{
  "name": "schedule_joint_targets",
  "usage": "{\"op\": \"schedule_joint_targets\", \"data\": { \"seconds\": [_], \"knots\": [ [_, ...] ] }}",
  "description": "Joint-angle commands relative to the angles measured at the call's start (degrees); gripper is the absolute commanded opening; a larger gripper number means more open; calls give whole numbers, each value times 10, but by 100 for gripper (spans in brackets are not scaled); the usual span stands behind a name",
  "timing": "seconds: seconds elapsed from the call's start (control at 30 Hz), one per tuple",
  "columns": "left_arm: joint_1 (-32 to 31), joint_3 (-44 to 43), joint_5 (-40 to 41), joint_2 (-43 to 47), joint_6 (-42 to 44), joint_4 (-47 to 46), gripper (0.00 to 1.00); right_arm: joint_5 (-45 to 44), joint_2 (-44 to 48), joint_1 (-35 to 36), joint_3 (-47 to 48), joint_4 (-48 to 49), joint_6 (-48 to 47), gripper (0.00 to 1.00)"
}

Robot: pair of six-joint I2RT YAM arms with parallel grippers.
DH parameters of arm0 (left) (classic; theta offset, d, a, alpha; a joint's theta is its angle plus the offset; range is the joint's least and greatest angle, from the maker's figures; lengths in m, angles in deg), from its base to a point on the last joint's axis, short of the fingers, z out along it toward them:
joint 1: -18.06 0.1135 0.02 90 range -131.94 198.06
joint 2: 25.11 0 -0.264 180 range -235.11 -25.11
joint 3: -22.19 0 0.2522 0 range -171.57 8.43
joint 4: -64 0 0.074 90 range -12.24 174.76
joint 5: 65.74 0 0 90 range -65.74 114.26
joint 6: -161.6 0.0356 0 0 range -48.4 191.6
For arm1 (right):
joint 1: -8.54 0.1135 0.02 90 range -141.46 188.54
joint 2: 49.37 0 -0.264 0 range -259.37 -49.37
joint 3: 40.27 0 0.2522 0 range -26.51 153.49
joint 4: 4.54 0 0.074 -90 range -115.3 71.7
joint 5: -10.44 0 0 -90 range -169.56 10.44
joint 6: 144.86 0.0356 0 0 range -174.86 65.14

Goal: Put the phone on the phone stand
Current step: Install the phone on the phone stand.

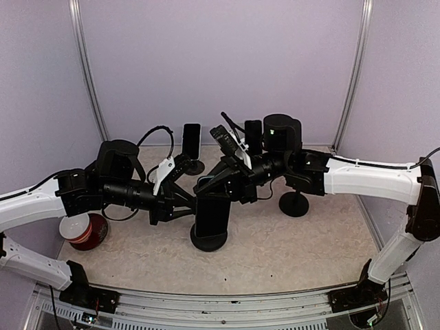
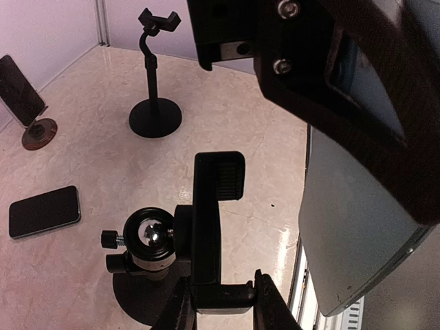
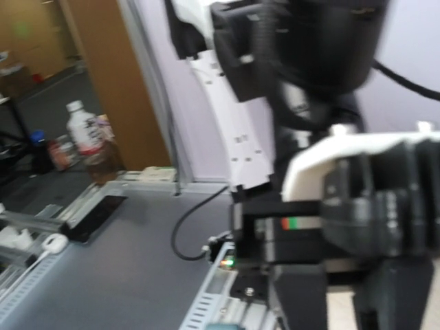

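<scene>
At the centre of the surface (image 1: pixel 295 251), item one: phone stand (image 1: pixel 208 237), black, with a round base, a ball joint and an upright clamp holder; the holder is seen edge-on in the left wrist view. Left end effector (image 2: pixel 220 306): its fingers (image 2: pixel 177 311) flank the holder's lower lip and pinch it. Right end effector (image 1: pixel 217 184): pressed together on the phone (image 2: pixel 350 234), a grey-blue slab held aloft just beside the holder, apart from it and not seated in it. The right wrist view is blurred and shows mostly arm housings. Other stock on the surface: a second phone (image 2: pixel 45 211) lying flat, dark face up, behind the stand; a tall black stand (image 2: pixel 155 117) with an unfilled clamp, to the right; a dark handset (image 2: pixel 20 89) propped on a round wooden base near the wall; one more handset (image 1: pixel 191 141) upright at the rear; and a red cup (image 1: pixel 86 232) at the left edge under the left arm.
</scene>
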Motion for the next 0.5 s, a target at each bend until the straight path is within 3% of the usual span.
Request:
{"op": "schedule_joint_targets", "data": {
  "seconds": [0.0, 0.47],
  "knots": [
    [11, -5, -80, 22, 27, -79, 0, 78, -16, 1, 25, 57, 6, 0],
    [48, -7, -178, 6, 36, -80, 0, 166, -76, 1, 53, 121, 10, 0]
  ]
}}
